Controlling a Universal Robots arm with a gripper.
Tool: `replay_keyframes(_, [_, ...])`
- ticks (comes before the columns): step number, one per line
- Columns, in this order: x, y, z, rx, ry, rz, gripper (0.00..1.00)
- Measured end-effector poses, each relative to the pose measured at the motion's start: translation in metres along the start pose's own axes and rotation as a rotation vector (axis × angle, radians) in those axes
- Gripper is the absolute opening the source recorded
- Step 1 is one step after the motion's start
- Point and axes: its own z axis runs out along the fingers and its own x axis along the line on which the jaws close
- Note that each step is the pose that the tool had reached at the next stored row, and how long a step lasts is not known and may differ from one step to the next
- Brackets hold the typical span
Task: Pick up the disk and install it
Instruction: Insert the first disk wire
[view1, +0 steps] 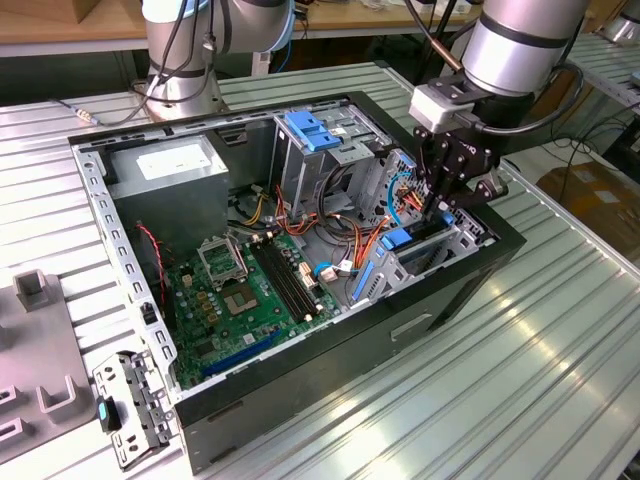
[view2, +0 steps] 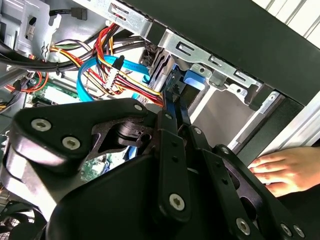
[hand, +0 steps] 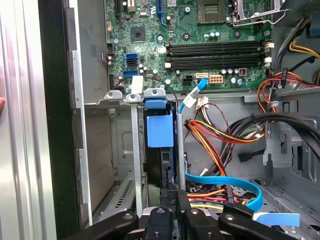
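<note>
Open black computer case (view1: 452, 300) on ribbed metal tabletop (view1: 560, 330); inside: green motherboard (view1: 235, 300), grey power-supply box (view1: 170, 175), blue latch piece (view1: 315, 130), orange and red cables (view1: 320, 225).

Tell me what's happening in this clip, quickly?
A robot arm's gripper is down inside an open computer case, at the drive cage near its front. The disk, framed by blue rails, stands on edge in a cage slot, with the jaws closed on its top edge in both wrist views. A person's hand rests just outside the case. The motherboard lies exposed.
</note>
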Motion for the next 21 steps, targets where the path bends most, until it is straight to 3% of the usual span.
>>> replay_keyframes(10, [0.0002,-0.0003,-0.0022,0.0,-0.0021,-0.001,0.16])
replay_keyframes(21, [0.0015,-0.001,-0.0003,-0.0019,-0.0029,-0.001,0.16])
